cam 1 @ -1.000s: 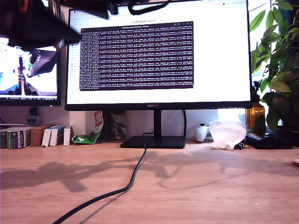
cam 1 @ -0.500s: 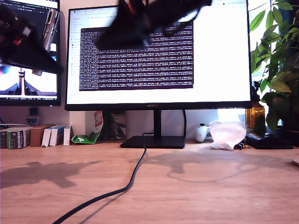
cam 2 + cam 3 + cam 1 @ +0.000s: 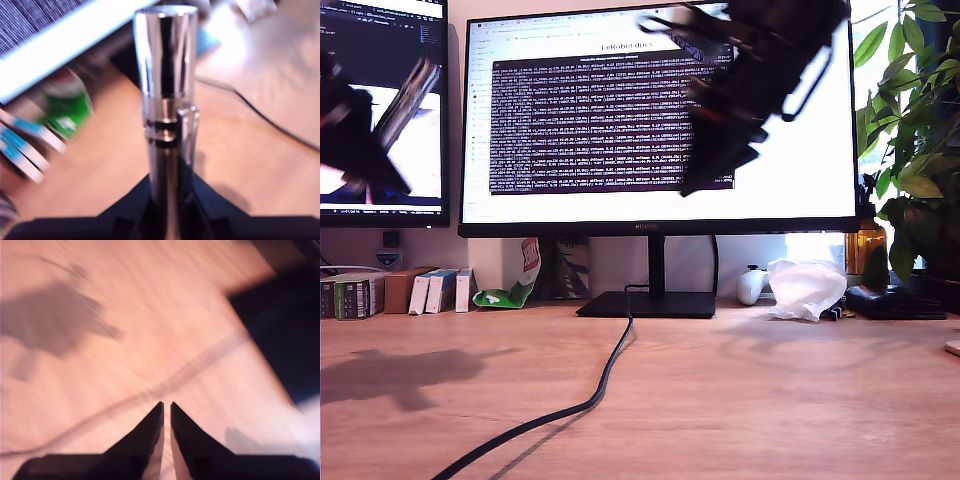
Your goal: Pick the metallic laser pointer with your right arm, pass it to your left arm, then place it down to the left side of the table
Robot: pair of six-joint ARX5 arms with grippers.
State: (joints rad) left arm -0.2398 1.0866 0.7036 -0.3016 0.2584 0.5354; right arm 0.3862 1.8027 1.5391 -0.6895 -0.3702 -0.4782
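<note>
My first gripper [image 3: 167, 210] is clamped on the metallic laser pointer [image 3: 166, 75]; my second gripper [image 3: 166, 412] is closed, empty. Setting down fast, it could roll across the table [image 3: 770, 400].

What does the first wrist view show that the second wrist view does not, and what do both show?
Only the first wrist view shows the metallic laser pointer, clamped in my first tool, plus blurred boxes and a green packet.

Only the second wrist view shows my second tool, its tips nearly together and holding nothing, with a dark arm shadow on the wood.

Both show the table and the black cable.
</note>
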